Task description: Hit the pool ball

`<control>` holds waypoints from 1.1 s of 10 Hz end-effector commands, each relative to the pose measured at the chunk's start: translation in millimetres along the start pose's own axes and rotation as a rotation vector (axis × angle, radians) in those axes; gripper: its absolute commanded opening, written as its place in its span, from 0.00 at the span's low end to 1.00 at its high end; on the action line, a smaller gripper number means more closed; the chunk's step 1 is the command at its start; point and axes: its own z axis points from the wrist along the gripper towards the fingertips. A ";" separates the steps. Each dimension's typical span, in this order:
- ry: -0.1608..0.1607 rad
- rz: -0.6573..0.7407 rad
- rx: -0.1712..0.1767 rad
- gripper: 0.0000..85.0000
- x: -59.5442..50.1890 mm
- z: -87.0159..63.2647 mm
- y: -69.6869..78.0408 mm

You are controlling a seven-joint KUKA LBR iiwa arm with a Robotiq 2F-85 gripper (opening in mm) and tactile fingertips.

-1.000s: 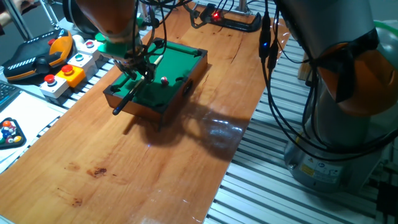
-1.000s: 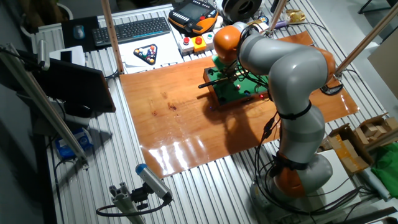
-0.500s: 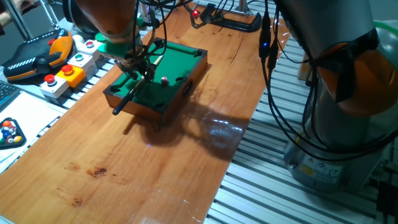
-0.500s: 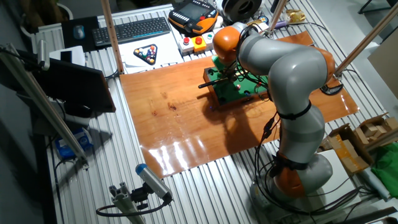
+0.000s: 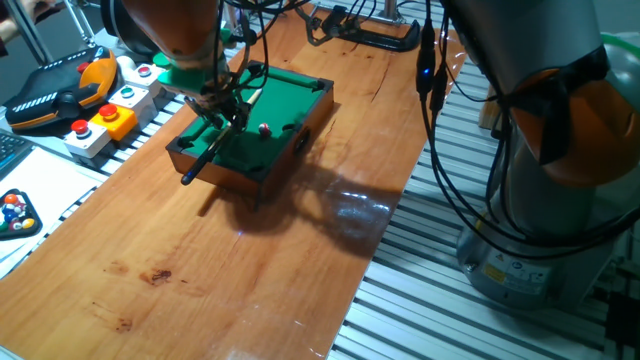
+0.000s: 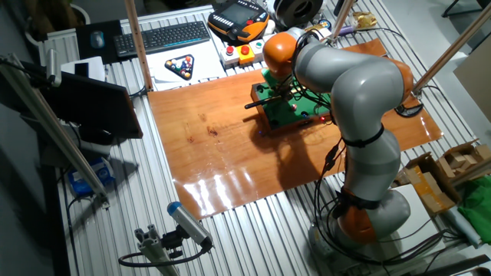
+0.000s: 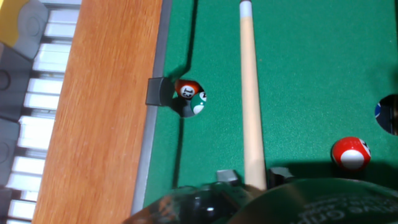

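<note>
We found little changed over the last second: the gripper (image 7: 252, 183) was still closing on the cue (image 7: 250, 93), pool ball (image 7: 350, 153) unstruck beside it.

pale cue stick (image 7: 250, 93) along green felt (image 7: 298, 68), red pool ball (image 7: 350, 153) right of it

two high side cameras and a close hand camera share the pool table (image 5: 280, 110).

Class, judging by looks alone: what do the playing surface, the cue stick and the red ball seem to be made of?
The green playing surface looks like matte felt: flat and without glare. The pale cue stick seems smooth light wood, judging by its tan colour. The small red pool ball looks like glossy plastic or resin, with a bright highlight.
</note>
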 end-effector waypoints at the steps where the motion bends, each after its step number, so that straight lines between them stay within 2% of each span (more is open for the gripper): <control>1: 0.000 -0.010 0.001 0.25 -0.1 -0.1 -0.2; 2: 0.004 -0.020 0.002 0.07 -0.4 -0.4 -0.5; 3: 0.001 -0.027 0.004 0.01 -0.5 -0.8 -0.7; 5: -0.008 -0.026 0.012 0.01 -2.6 -5.5 -1.3; 7: 0.047 0.021 0.035 0.01 -11.4 -24.2 -3.8; 9: 0.062 0.078 0.061 0.01 -15.7 -41.6 -3.4; 11: 0.064 0.154 0.081 0.01 -12.0 -51.3 1.2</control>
